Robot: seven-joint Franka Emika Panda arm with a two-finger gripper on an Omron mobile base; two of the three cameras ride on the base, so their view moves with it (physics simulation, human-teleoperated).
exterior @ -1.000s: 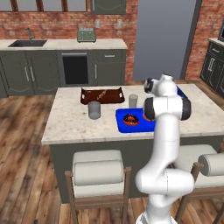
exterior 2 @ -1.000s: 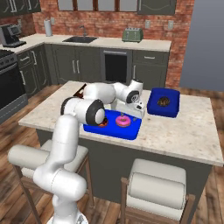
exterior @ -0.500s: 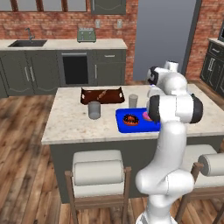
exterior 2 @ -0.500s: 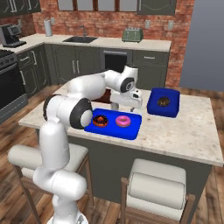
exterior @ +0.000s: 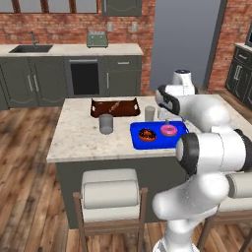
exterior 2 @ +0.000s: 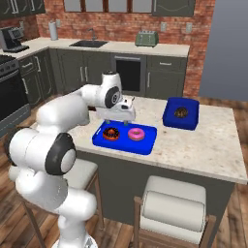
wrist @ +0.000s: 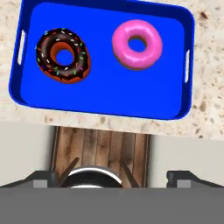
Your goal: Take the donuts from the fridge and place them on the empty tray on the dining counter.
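Donuts both sit in the tray (wrist: 100,105), apart from each other: chocolate donut (wrist: 62,54) with sprinkles toward the tray's left end, pink donut (wrist: 137,44) toward its right end, as the hand view frames it. Tray rests on the dining counter (exterior 2: 203,145) close to the front edge, above the stools. Left base view, left to right on the countertop: grey cup (exterior: 106,123), brown tray (exterior: 114,108) behind it, second cup (exterior: 149,113), then the blue tray. Right base view adds a darker blue tray (exterior 2: 180,114) near the far right corner, something round in it. Gripper (exterior 2: 127,116) hangs over the tray's front edge, jaws spread wide, nothing held. Judgement: placing looks done, both donuts delivered; only pulling the arm clear seems left.
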